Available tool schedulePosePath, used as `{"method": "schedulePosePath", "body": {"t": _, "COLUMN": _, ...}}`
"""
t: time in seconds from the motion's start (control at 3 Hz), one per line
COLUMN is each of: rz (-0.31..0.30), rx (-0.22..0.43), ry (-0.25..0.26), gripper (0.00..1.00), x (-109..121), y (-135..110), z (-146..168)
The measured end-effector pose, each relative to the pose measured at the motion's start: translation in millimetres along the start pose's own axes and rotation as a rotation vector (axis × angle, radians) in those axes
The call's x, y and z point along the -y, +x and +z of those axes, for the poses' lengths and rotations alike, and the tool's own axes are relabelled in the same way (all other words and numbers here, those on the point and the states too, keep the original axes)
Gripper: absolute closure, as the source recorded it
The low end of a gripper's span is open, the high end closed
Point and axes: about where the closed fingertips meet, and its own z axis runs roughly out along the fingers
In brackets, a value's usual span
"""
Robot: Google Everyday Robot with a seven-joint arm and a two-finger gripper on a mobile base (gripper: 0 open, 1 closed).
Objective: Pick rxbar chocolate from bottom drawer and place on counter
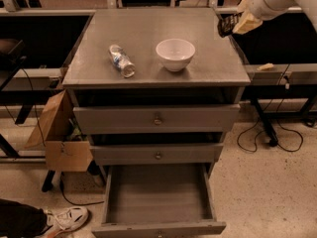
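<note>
The grey counter (pixel 148 29) carries two things. A silver can (pixel 122 61) lies on its side near the left edge, toward the front, slanting from back-left to front-right. A white bowl (pixel 175 54) stands upright a little right of the middle, apart from the can. The gripper (pixel 234 24) hangs above the right edge toward the back corner, clamping the bar (pixel 227 25) clear of the surface.

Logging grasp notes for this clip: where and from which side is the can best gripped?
Probably across its mid-body, from above: the can lies on its side on the counter, so the grip spans its narrow width. The gripper, holding the bar, hangs over the counter's right edge.
</note>
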Motion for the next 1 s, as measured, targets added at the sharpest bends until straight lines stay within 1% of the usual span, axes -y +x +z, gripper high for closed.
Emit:
{"method": "schedulePosePath", "body": {"t": 0.33, "rz": -0.005, "rx": 0.076, "ry": -0.060, "gripper": 1.00, "x": -20.8, "y": 1.3, "z": 37.2}}
{"method": "schedulePosePath", "body": {"t": 0.67, "rz": -0.013, "rx": 0.113, "ry": -0.091, "gripper": 0.81, "x": -36.9, "y": -0.7, "z": 56.9}}
{"method": "schedulePosePath", "body": {"t": 1.0, "rz": -0.026, "rx": 0.116, "ry": -0.104, "gripper": 0.58, "x": -43.9, "y": -6.0, "z": 63.3}}
